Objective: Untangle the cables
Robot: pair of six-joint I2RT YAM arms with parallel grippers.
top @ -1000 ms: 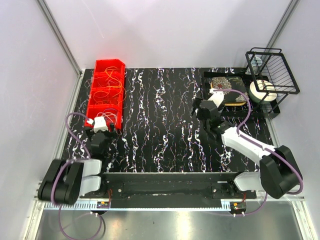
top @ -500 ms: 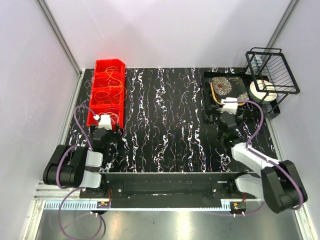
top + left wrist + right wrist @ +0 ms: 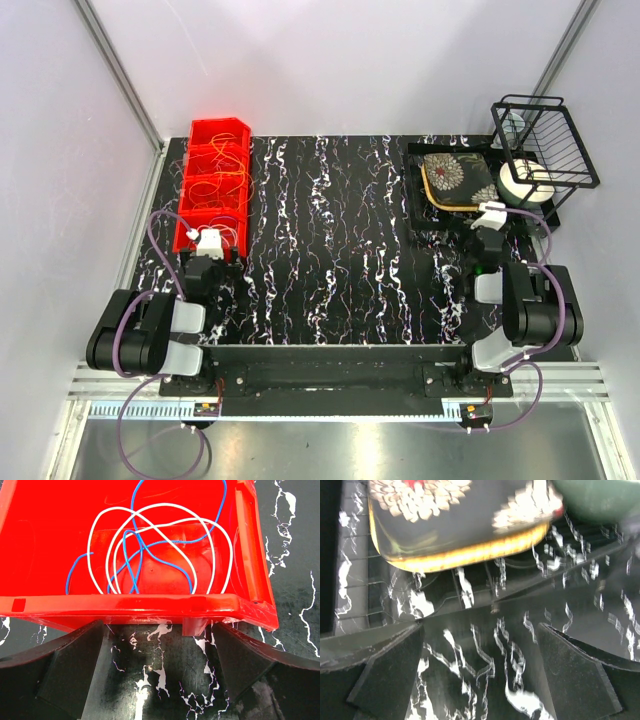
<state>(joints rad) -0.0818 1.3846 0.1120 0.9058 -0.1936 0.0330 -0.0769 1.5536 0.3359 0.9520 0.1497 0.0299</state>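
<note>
The cables (image 3: 222, 184) lie as thin orange and yellow loops in the compartments of a red bin (image 3: 198, 135) at the table's left. In the left wrist view the nearest compartment holds white and blue cable loops (image 3: 160, 550) behind the bin's red front wall (image 3: 125, 605). My left gripper (image 3: 209, 252) is open and empty, just in front of that wall, over the table. My right gripper (image 3: 489, 228) is open and empty at the right, near the front edge of a black tray (image 3: 416, 222).
The black tray holds a dark plate with a floral pattern and gold rim (image 3: 455, 180), also seen close in the right wrist view (image 3: 460, 525). A black wire rack (image 3: 545, 140) with a white bowl (image 3: 525, 182) stands at the far right. The table is black marble-patterned.
The right arm has folded back and swung right, from the table's middle to near the tray's front right. The left gripper rose slightly toward the bin's front, then stayed still.
</note>
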